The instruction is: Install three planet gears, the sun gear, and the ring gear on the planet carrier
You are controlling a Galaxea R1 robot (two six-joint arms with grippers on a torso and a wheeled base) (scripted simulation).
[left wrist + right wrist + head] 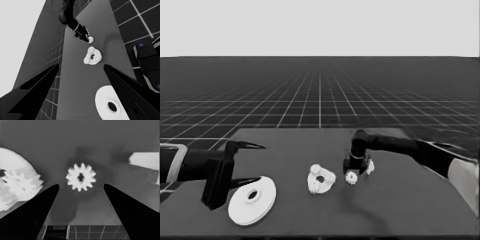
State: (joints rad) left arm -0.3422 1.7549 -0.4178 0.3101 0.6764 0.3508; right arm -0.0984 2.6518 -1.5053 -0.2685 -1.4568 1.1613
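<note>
Planet gears: one loose gear (80, 180) lies flat on the bench (400, 200), between the right gripper's (81, 185) spread fingers and just ahead of their tips; nothing is grasped. Head view puts this gripper (356, 169) over the bench right of centre, pointing down, with the loose gear (351, 177) just below the fingertips. A thin white piece (145, 160) lies just beside the gripper, on its outer side.

Smaller round part (321, 180) sits near the bench centre, just beside the right gripper's fingers, apart from the loose gear. It carries gears on its top face; the left wrist view shows three toothed lumps around its hole (92, 56). One seated gear (21, 183) shows close by in the right wrist view.

Left gripper (245, 162) waits at the left end, fingers released and wide apart. Larger round part (252, 200) lies flat just beside its lower finger; not held.
</note>
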